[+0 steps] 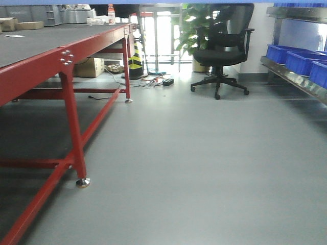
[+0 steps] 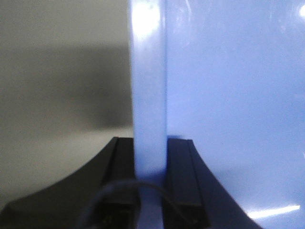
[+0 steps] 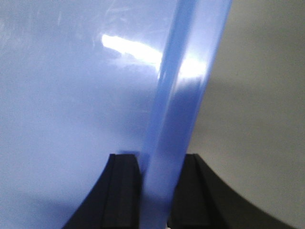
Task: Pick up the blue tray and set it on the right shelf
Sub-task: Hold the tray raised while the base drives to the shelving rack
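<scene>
A grey floor [image 1: 204, 168] spreads to the right of the red-framed table [image 1: 30, 76]. The table's dark tabletop carries cardboard boxes [image 1: 28, 24] and a bottle [image 1: 111, 14] at its far end. Across the floor from the table, at the far right, stands the right shelf [image 1: 296, 81]. Its shiny steel edge runs under a row of deep blue bins [image 1: 301, 61]. Beyond the table's far right leg sits a black office chair [image 1: 220, 51] (a leafy plant [image 1: 191, 25] stands behind it).

The blue tray [image 2: 228, 95] is held by both arms, and its glossy surface fills most of each wrist view. A thin pale-blue band along the top edge of the front view, above the table's far end, may be its rim.

The left gripper [image 2: 150, 143] has its black jaws closed tight on the tray's flat rim, one on either face. The right gripper [image 3: 156, 157] clamps another stretch of rim the same way, its jaws narrowed to the rim's thickness.
</scene>
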